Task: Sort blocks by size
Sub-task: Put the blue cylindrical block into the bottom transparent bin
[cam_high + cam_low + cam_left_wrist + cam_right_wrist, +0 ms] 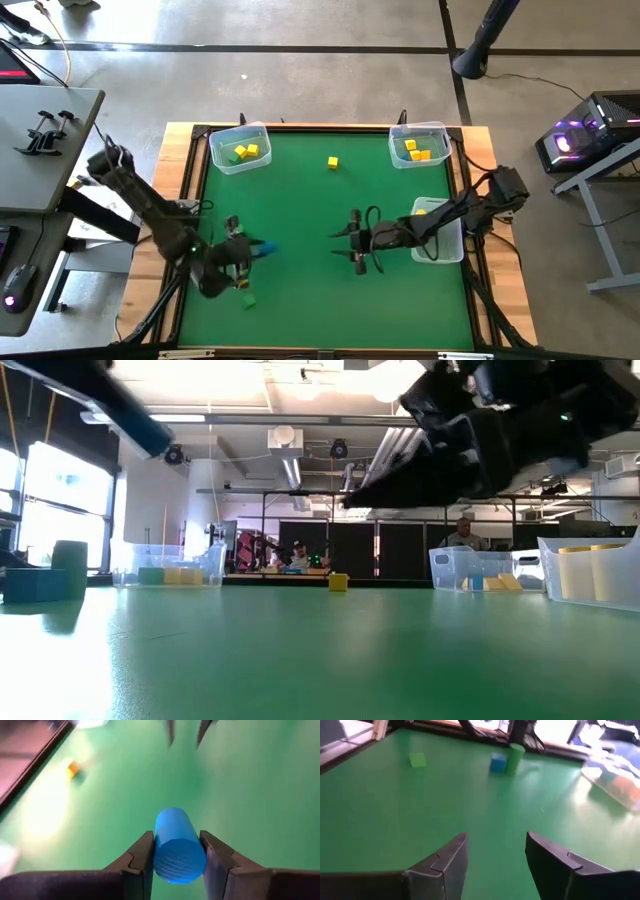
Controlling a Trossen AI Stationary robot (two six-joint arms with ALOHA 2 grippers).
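From above, I've got the left gripper (250, 252) moving over the left part of the green mat (330, 230), pinching a blue cylinder (266, 248). A small green block (247, 298) lies just below it on the mat. The right gripper (352, 243) hovers over the middle of the mat, fingers spread, holding nothing. One yellow block (332, 162) sits alone near the mat's top edge, between the top-left bin (240, 148) and the top-right bin (419, 145); both hold yellow pieces, and a third bin (440, 232) sits on the mat's right edge under the right arm.

At table height, that lone yellow block (338, 581) shows far across the mat, bins either side. Can't read the grippers from here.

Left wrist cam is the useful one: the fingers (140, 862) press on both sides of the blue cylinder (177, 845), fairly centred, so I reckon the grip's solid.

Right wrist cam: its own fingers (445, 865) are wide apart over bare mat, looking across at the left gripper's side, with a blue piece (497, 762), a green cylinder (514, 758) and a green block (418, 759).

My plan: carry slowly since round stuff can roll in the fingers, and bring the right arm in to take the cylinder. Which bin suits this size I honestly can't tell.
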